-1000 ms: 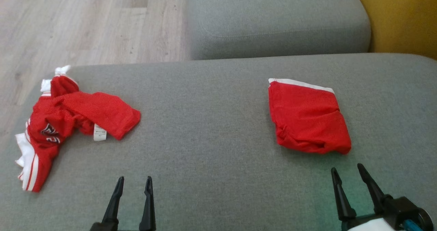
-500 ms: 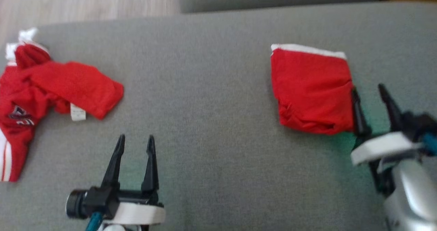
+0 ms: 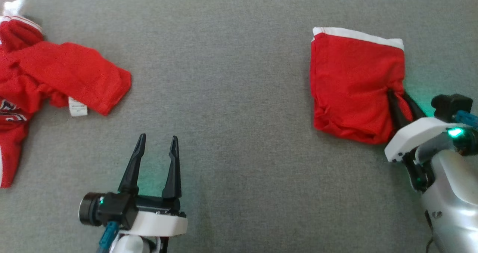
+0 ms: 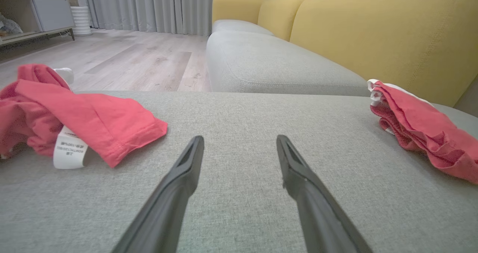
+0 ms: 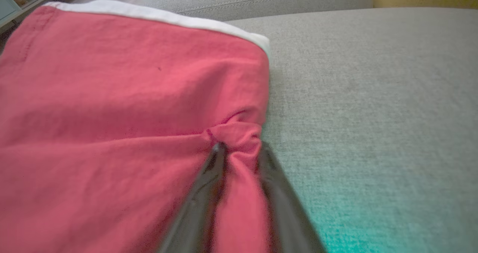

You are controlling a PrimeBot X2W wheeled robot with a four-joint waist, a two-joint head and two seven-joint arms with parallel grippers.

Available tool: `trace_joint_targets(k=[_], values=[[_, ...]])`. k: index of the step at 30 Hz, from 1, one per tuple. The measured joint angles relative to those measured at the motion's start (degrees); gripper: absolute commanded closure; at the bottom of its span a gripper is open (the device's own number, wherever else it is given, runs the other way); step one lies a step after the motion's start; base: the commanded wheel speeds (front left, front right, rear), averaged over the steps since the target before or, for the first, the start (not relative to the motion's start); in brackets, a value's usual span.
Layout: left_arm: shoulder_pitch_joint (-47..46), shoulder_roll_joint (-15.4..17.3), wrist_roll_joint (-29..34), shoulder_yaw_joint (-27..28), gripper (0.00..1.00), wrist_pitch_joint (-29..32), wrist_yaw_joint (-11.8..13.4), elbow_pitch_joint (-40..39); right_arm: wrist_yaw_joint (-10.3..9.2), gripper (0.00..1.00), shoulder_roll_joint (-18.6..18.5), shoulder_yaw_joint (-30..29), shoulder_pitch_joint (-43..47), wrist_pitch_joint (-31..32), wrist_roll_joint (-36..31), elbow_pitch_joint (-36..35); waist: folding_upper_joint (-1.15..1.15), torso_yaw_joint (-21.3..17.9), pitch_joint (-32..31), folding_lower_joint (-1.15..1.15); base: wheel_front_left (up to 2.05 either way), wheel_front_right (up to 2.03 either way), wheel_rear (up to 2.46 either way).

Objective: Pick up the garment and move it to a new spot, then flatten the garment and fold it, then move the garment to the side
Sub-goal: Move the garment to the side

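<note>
Gripping the folded red garment [image 3: 351, 81] at its right edge, our right gripper [image 3: 396, 95] has cloth bunched between its fingers. We note the garment lies on the grey cushion [image 3: 239, 58], right side. Our left gripper [image 3: 158, 138] is spread wide and holds nothing. A crumpled red jersey [image 3: 63, 73] lies far left.

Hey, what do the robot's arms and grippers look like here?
The left gripper and right gripper each have two long, tapering black fingers on a black base, backed by a white collar. The right forearm is glossy silver, with a green light at the wrist. A teal-blue cable shows by the left wrist.
</note>
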Motion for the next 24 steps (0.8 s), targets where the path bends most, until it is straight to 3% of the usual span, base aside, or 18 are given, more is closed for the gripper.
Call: trace_joint_targets(k=[5, 10, 18, 24], values=[[-0.29, -0.01, 0.0, -0.23, 0.0, 0.0, -0.02, -0.14, 0.0, 1.0, -2.19, 3.72, -1.62, -1.69, 2.32, -0.21, 0.0, -1.35, 1.44, 0.0, 0.0, 0.0, 0.0], [-2.59, -0.01, 0.02, -0.33, 0.0, 0.0, -0.12, -0.88, 0.0, 1.0, -8.91, 3.94, -4.59, -1.64, 0.47, -0.27, 0.0, -3.13, 4.07, 0.0, 0.0, 0.0, 0.0], [-8.18, -0.04, 0.57, -1.15, 0.0, 0.0, -1.38, -1.63, 0.0, 1.0, -21.12, -2.1, -8.44, 0.7, -4.64, -1.21, 0.0, -5.2, 11.05, 0.01, 0.0, 0.0, 0.0], [-12.88, -0.07, 0.99, -2.8, 0.0, -0.08, -2.2, -2.71, 0.0, 1.0, -26.2, -8.42, -10.67, 3.79, -10.42, -4.76, 0.0, -5.61, 16.76, 0.01, 0.0, 0.0, 0.0]])
